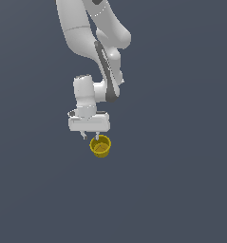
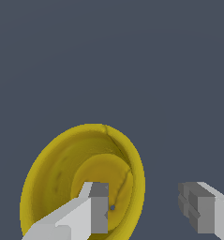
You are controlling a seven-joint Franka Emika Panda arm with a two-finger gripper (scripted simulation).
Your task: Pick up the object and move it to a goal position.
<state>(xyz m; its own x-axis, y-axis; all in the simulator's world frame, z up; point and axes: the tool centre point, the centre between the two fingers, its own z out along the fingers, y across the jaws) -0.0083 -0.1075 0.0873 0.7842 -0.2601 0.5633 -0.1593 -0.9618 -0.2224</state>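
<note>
The object, a small yellow cup (image 1: 100, 146), stands upright on the dark ground, its hollow inside facing up. My white gripper (image 1: 89, 136) hangs just above it, open, shifted toward the exterior view's left of the cup. In the wrist view the cup (image 2: 62, 173) fills the lower part. One fingertip (image 2: 99, 206) lies over its hollow and the other fingertip (image 2: 197, 208) is outside the rim, so one side of the cup's wall sits between the fingers. The gripper (image 2: 148, 207) holds nothing.
A plain dark grey ground (image 1: 181, 190) lies all around the cup. The arm's white links (image 1: 93, 42) rise above the gripper toward the top of the exterior view.
</note>
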